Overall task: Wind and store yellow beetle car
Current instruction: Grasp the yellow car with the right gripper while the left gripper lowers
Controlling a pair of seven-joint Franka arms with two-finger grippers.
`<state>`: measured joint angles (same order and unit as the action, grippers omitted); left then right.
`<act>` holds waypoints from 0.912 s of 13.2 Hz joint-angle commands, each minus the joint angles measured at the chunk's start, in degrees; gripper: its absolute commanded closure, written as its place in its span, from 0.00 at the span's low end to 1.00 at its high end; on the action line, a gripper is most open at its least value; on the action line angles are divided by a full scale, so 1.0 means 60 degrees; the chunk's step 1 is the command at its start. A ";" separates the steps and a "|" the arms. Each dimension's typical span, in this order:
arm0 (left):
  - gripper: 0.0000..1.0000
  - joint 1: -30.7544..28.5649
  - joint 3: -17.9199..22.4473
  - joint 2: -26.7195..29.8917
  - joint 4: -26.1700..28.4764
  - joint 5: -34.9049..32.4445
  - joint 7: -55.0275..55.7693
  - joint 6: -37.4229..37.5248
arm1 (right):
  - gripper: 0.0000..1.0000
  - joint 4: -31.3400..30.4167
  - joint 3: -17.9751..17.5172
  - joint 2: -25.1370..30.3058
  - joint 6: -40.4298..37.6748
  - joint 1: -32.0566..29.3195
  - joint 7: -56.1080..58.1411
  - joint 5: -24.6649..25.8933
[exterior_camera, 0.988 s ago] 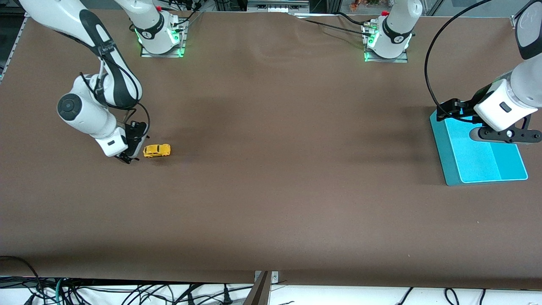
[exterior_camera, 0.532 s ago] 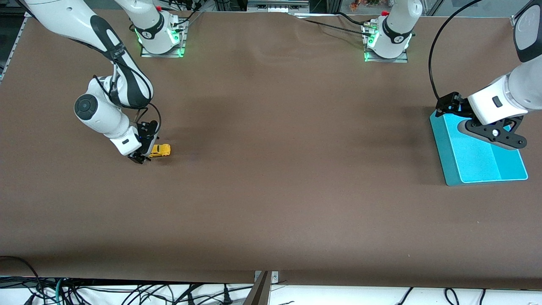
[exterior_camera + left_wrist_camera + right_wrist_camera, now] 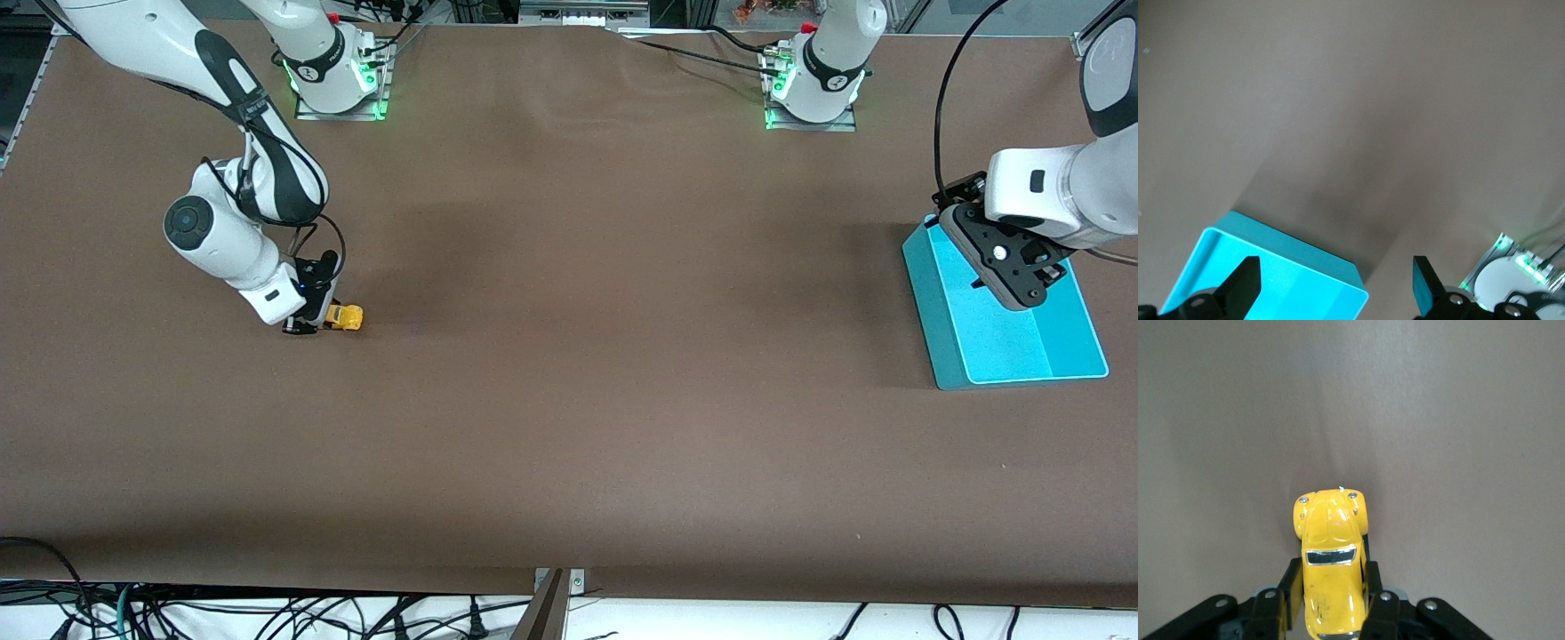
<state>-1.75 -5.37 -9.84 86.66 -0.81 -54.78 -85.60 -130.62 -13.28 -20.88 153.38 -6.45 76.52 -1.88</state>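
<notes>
Since a second ago your right gripper (image 3: 313, 325) slides from beside the yellow car (image 3: 345, 316) onto its rear end, fingers (image 3: 1377, 597) now against both sides. Your left gripper (image 3: 1016, 286) swings round over the teal tray (image 3: 942, 329), pointing down into it.

Legible text, labels, brands, numbers, signs: none. A round dark cap on the right arm's joint near the gripper carries a symbol too small to make out.
</notes>
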 commanded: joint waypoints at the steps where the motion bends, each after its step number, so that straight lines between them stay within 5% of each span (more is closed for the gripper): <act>1: 0.00 -0.0059 -0.0027 -0.0176 -0.0088 0.0033 -0.1471 0.0014 | 1.00 -0.0145 -0.0537 0.0125 0.0189 -0.0067 0.0050 0.0137; 12: 0.00 0.0101 -0.0086 -0.0469 -0.0088 -0.0157 -0.3892 -0.0045 | 1.00 -0.0189 -0.0511 -0.0577 0.0746 -0.1339 0.1659 0.0782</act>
<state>-1.52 -5.63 -12.23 86.67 -1.46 -76.72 -85.70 -131.05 -16.53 -21.42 155.45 -11.79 83.16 2.01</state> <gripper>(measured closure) 0.000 0.590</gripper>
